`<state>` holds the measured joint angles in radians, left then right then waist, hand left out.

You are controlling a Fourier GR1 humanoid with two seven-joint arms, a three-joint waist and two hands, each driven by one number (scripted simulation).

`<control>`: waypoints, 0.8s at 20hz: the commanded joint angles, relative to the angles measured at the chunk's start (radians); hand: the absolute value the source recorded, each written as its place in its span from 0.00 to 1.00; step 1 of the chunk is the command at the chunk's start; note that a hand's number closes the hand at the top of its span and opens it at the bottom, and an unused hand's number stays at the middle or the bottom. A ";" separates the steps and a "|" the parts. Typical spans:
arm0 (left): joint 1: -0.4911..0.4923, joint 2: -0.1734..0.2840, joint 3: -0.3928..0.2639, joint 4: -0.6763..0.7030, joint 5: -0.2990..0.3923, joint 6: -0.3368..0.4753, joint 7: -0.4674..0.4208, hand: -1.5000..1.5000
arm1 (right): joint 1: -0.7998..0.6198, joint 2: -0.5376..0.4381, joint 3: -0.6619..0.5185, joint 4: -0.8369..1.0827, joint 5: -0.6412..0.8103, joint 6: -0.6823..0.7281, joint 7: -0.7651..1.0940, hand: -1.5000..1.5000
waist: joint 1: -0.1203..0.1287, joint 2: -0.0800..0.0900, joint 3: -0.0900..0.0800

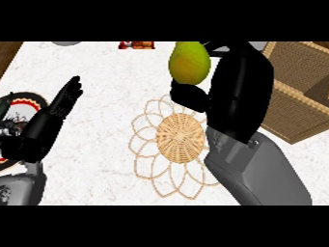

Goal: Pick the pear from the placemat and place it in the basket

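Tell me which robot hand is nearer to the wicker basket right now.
The right robot hand, holding the pear, is just left of the basket. The left robot hand is far across the counter beside the plate.

The pear (189, 62), yellow-green with a reddish blush, is upright off the counter, above the round woven placemat (177, 144) with looped petal edging. The square wicker basket (310, 91) stands to the right, apart from the pear.
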<state>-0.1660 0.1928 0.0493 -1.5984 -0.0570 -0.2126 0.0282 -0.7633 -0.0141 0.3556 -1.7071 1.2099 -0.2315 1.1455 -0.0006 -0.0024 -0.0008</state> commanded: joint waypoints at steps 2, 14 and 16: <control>-0.003 -0.020 -0.007 -0.016 0.007 0.004 0.019 0.50 | -0.021 -0.021 -0.163 0.076 0.016 -0.034 0.024 1.00 | 0.004 0.003 0.001; -0.009 -0.008 0.006 0.023 -0.019 0.001 0.003 0.50 | -0.070 -0.162 -0.451 0.159 -0.051 -0.009 -0.118 1.00 | 0.002 0.002 0.001; 0.037 -0.011 -0.011 -0.002 -0.037 -0.004 -0.058 0.50 | -0.012 -0.188 -0.491 0.177 -0.113 -0.051 -0.197 1.00 | 0.003 0.003 0.001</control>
<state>-0.1580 0.1804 0.0470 -1.5844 -0.0798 -0.2108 0.0024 -0.8337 -0.1630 -0.0745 -1.5502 1.1559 -0.2538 0.9994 0.0022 -0.0001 -0.0003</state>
